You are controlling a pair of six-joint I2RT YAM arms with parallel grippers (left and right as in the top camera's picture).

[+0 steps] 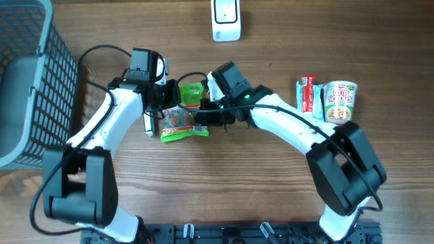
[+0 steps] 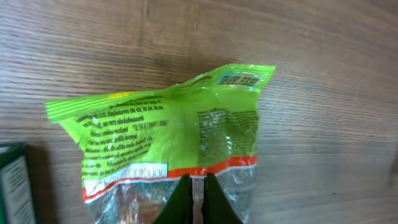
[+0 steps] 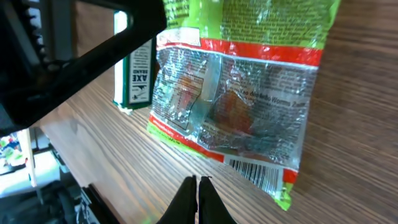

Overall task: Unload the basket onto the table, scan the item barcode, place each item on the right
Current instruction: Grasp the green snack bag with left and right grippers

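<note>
A snack bag (image 1: pixel 180 123) with green ends and a clear middle sits at the table's centre. My left gripper (image 1: pixel 169 103) is shut and empty above it. In the left wrist view the fingertips (image 2: pixel 198 190) hover over the clear part of the bag (image 2: pixel 168 124) just below its red stripe. My right gripper (image 1: pixel 202 116) is beside the bag's right edge. In the right wrist view it (image 3: pixel 198 185) is shut and empty, just short of the bag (image 3: pixel 242 106). The barcode (image 3: pixel 258 174) shows on the bag's near end. The white scanner (image 1: pixel 226 20) stands at the table's far edge.
A dark wire basket (image 1: pixel 30 81) fills the left side. A green and white box (image 1: pixel 149 125) lies just left of the bag. A cup of noodles (image 1: pixel 340 100) and a red and green packet (image 1: pixel 308 93) stand at the right.
</note>
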